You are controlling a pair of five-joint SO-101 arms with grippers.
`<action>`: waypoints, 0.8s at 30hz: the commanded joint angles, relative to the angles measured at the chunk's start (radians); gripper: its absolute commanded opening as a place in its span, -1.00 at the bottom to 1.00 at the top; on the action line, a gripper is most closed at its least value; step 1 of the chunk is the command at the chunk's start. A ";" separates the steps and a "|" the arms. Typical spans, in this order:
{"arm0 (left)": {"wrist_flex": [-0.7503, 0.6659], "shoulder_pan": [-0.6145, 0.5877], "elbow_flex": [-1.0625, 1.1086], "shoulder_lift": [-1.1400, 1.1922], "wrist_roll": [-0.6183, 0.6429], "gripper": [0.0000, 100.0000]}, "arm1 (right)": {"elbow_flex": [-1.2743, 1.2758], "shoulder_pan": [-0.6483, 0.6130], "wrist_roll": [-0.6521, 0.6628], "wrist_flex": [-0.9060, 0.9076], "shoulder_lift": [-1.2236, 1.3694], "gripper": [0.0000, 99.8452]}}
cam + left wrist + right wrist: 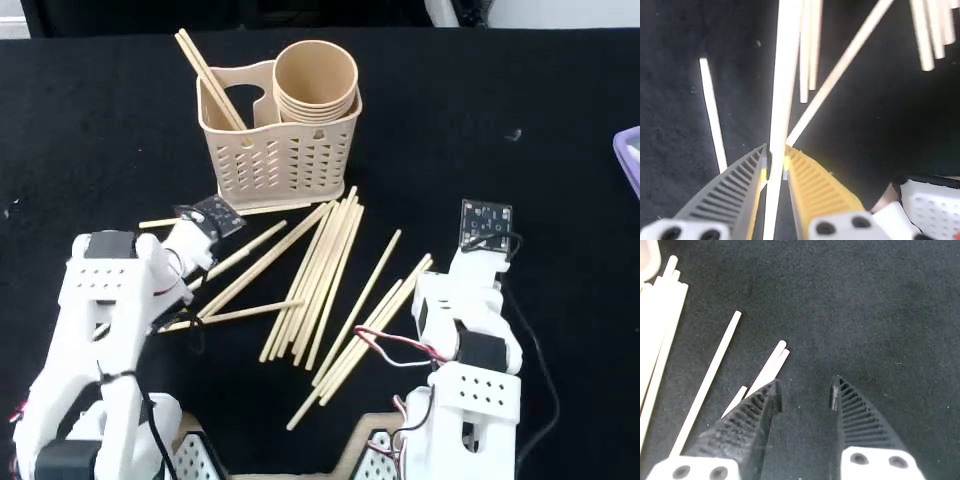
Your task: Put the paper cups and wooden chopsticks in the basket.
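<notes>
A beige slotted basket (285, 155) stands at the back of the table. It holds a stack of paper cups (315, 80) in one compartment and two wooden chopsticks (208, 78) in the other. Several loose chopsticks (320, 280) lie fanned out in front of it. My left gripper (774, 152) is shut on one chopstick (786, 75), which runs straight out from between the grey and yellow fingers (812, 182). My right gripper (805, 389) is open just above the black cloth, nothing between its fingers. Chopstick ends (771, 366) lie beside it.
The left arm (105, 300) and right arm (470, 330) flank the chopstick pile at the table's front. A purple object (630, 155) shows at the right edge. Black cloth (500, 100) covers the table.
</notes>
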 commanded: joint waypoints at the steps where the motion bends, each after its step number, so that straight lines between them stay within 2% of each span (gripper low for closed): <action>1: 0.025 0.068 -0.051 -0.086 0.005 -0.94 | -0.005 0.005 -0.006 -0.021 -0.019 -0.64; 7: 0.017 0.151 -0.047 -0.192 0.063 -0.94 | -0.005 0.005 -0.006 -0.021 -0.019 -0.64; 15: 0.014 0.205 -0.079 -0.399 0.224 -0.94 | -0.005 0.005 -0.006 -0.021 -0.019 -0.64; 24: -0.261 0.206 -0.177 -0.540 0.546 -0.94 | -0.005 0.005 -0.006 -0.021 -0.019 -0.64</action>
